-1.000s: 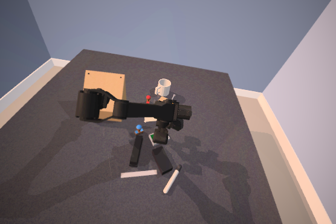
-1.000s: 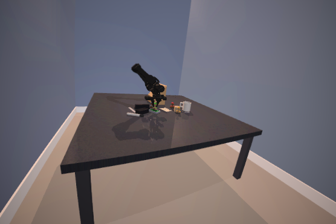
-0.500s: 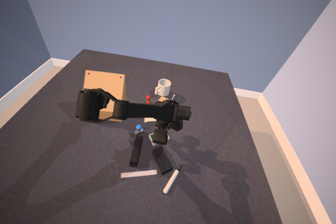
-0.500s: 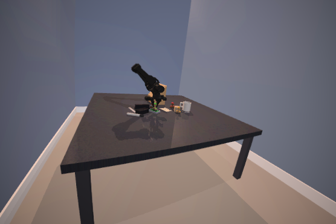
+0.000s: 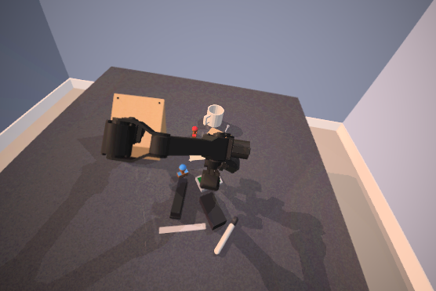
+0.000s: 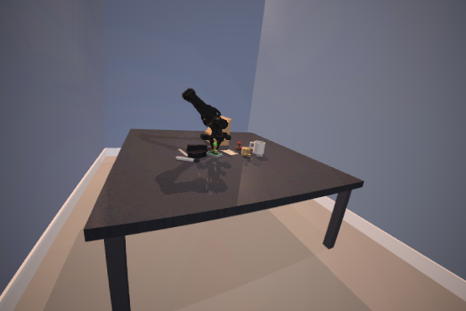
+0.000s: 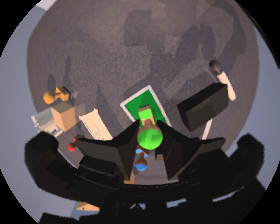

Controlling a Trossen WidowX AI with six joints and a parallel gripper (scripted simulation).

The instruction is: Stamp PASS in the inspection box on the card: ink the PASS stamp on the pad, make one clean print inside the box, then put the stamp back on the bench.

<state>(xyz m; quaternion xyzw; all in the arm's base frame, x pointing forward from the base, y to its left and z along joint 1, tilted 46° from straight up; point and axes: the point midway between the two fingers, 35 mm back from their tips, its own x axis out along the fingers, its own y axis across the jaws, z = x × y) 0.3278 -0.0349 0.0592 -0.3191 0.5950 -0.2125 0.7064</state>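
My gripper (image 5: 209,182) (image 6: 214,145) (image 7: 148,121) is shut on the PASS stamp (image 7: 151,137) (image 6: 214,144), which has a green knob. It holds the stamp upright, with its foot over the green ink pad (image 7: 139,104) (image 5: 199,179) (image 6: 214,154). I cannot tell whether the foot touches the pad. The pale card (image 5: 195,158) (image 6: 230,152) (image 7: 94,123) lies flat just beyond the pad, partly hidden under my arm in the top view. Its inspection box is too small to make out.
A blue-knobbed stamp (image 5: 182,169) and a red-knobbed stamp (image 5: 194,131) (image 6: 239,145) stand close by. A white mug (image 5: 215,115) (image 6: 258,147), a black box (image 5: 212,210), a black bar (image 5: 179,198), a white strip (image 5: 182,228) and a marker (image 5: 225,239) surround the pad. A wooden board (image 5: 137,112) stands upright behind the gripper in the exterior view.
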